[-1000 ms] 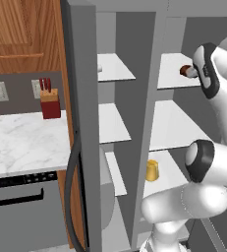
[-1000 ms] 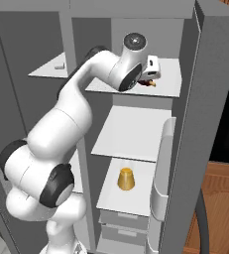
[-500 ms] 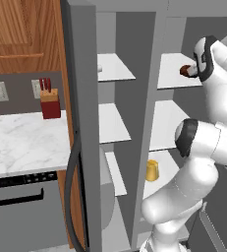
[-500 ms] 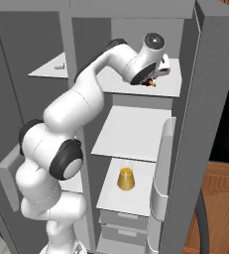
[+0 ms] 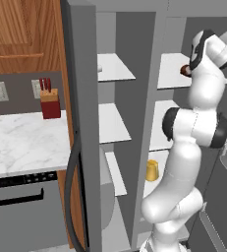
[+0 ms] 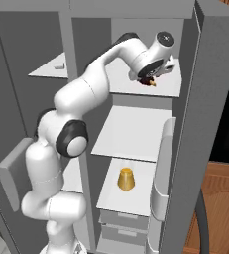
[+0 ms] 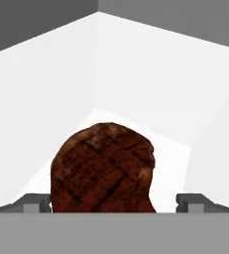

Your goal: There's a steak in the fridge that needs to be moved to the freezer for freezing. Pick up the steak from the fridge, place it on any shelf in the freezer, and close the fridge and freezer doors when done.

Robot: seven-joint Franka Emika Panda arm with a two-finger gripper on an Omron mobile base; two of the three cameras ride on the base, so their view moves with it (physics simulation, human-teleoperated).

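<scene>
The steak [image 7: 101, 168], a dark red-brown lump with a tan edge, lies on the top white shelf [image 6: 131, 85] of the fridge. In the hand view it sits between my gripper's [image 7: 113, 203] two fingertips [image 7: 36, 203], which stand wide apart; it is closer to the left tip. From the right base camera, my gripper [image 6: 149, 78] hangs right over the steak [image 6: 149, 82]. The left base view has the steak [image 5: 185, 70] peeking out beside my wrist. The freezer's narrow shelves [image 5: 112, 66] lie left of the divider. Both doors, the freezer door [image 5: 80, 123] and the fridge door [image 6: 210, 124], stand open.
A yellow cup-shaped thing [image 6: 126, 178] stands on a lower fridge shelf, with grey drawers [image 6: 118, 223] below it. A small white item [image 6: 60, 65] lies on the top freezer shelf. A marble counter [image 5: 21, 140] with a red knife block [image 5: 50, 102] is to the left.
My hand has swung farther along the top fridge shelf and the elbow has risen, so the gripper now stands over the steak. The steak has not moved.
</scene>
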